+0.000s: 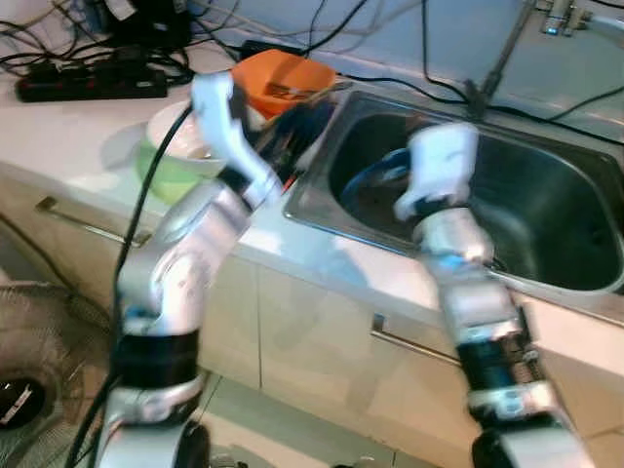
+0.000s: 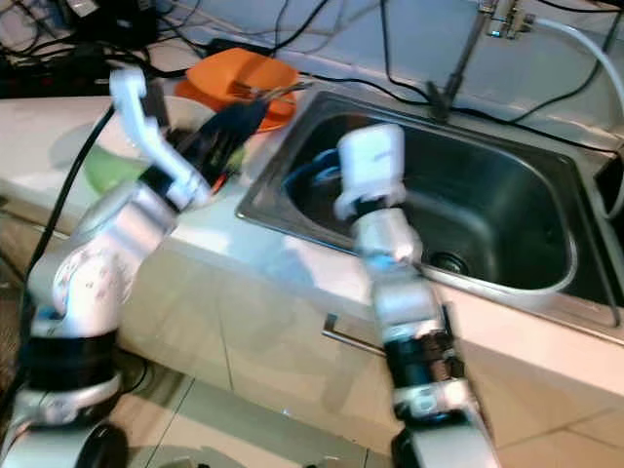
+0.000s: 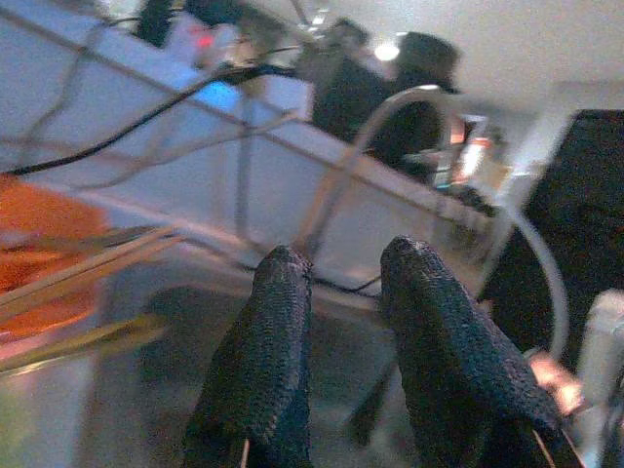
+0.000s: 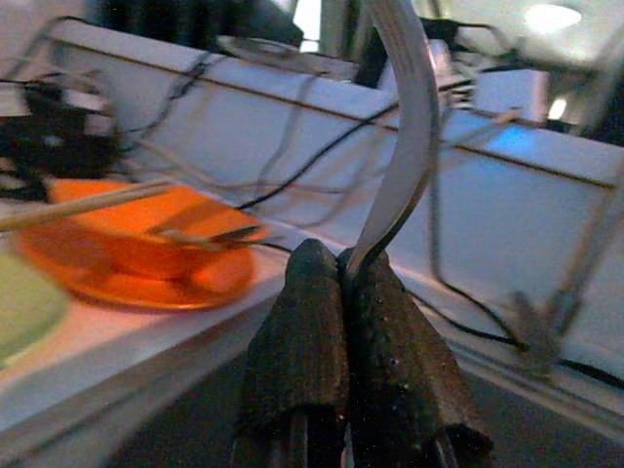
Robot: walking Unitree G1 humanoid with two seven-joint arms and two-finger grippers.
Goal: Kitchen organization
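While the green plate (image 1: 171, 171) and orange bowl (image 1: 283, 80) sit on the tabletop (image 1: 68, 132) left of the sink (image 1: 546, 210), the left pincer (image 3: 341, 292) hovers narrowly parted at its rim; the right pincer (image 4: 343, 292), above it, pinches a grey utensil handle (image 4: 405, 127).

An orange bowl (image 1: 278, 78) is seen on the white worktop (image 1: 58, 122), beside a white bowl on a pale green plate, and the sink (image 2: 507, 195) is of grey steel. The fingers (image 3: 278, 361) of the left gripper are shown black with a fine woven texture, as are the fingers (image 4: 302, 351) of the right gripper, which are pressed on a pale grey strip (image 4: 405, 136). The arms are rendered in silver with white wrist housings, the cables (image 1: 97, 58) along the wall in black, and the cabinet fronts (image 1: 312, 341) in cream.
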